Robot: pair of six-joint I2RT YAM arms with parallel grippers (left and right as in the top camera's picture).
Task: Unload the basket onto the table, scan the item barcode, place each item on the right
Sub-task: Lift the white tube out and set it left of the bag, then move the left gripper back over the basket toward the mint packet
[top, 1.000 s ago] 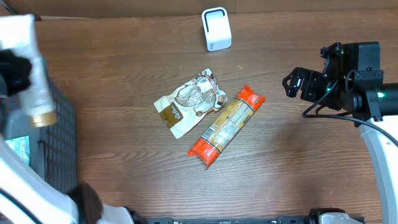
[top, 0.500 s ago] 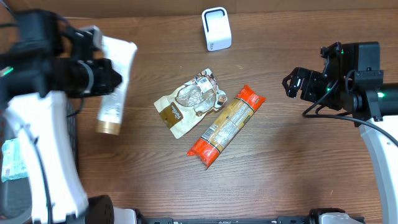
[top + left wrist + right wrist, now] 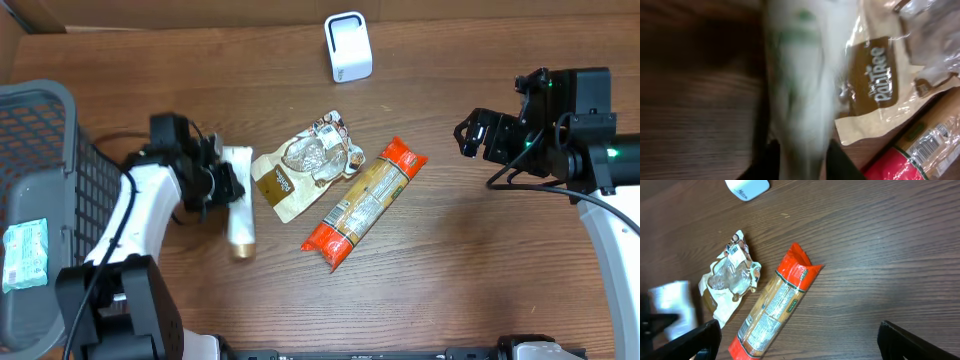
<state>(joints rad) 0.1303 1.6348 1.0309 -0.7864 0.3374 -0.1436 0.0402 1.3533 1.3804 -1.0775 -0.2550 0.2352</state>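
**Left gripper** point(image 3: 228, 184), low over the table point(image 3: 470, 260). The white tube point(image 3: 240, 222) is still in the air above the wood with its upper end between the claw's fingers. Its body runs out past them, with the gold cap at the end farthest from the claw. The wrist view is blurred, so it cannot be told whether the fingers clamp the tube or have let it go. A brown pouch point(image 3: 300, 165) lies just beside the tube on the side away from the claw, and an orange pasta package point(image 3: 365, 203) lies beyond it.

**Right gripper** point(image 3: 472, 135), jaws spread wide and empty, well apart from every item.
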